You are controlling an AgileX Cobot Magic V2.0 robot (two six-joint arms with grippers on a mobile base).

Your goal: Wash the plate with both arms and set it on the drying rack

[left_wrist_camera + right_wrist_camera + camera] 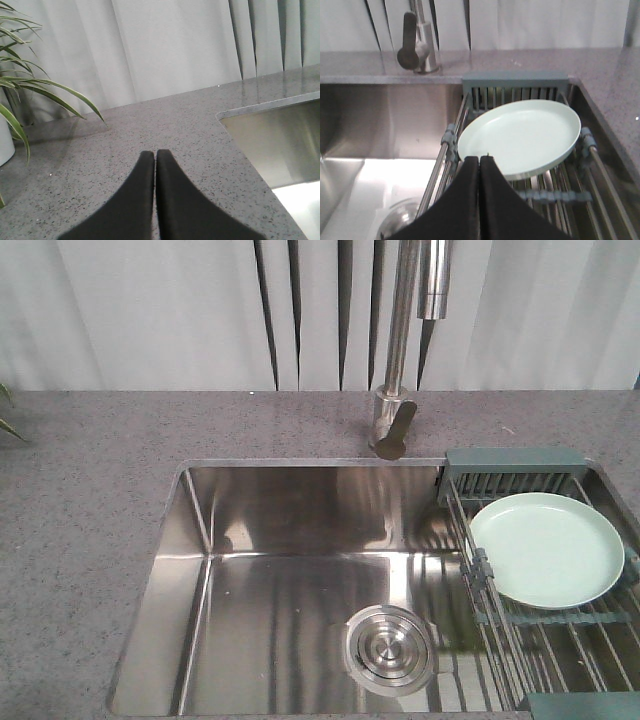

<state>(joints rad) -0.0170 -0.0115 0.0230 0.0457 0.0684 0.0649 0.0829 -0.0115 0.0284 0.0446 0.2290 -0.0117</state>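
Observation:
The pale mint-green plate lies on the drying rack over the right end of the sink; it also shows in the right wrist view resting on the rack's wires. My right gripper is shut and empty, its tips just in front of the plate's near rim. My left gripper is shut and empty over the grey countertop, left of the sink. Neither arm shows in the front view.
The steel sink basin has a round drain. The faucet stands behind it, with its lever in the right wrist view. The rack's slotted caddy is at the back. A potted plant stands left.

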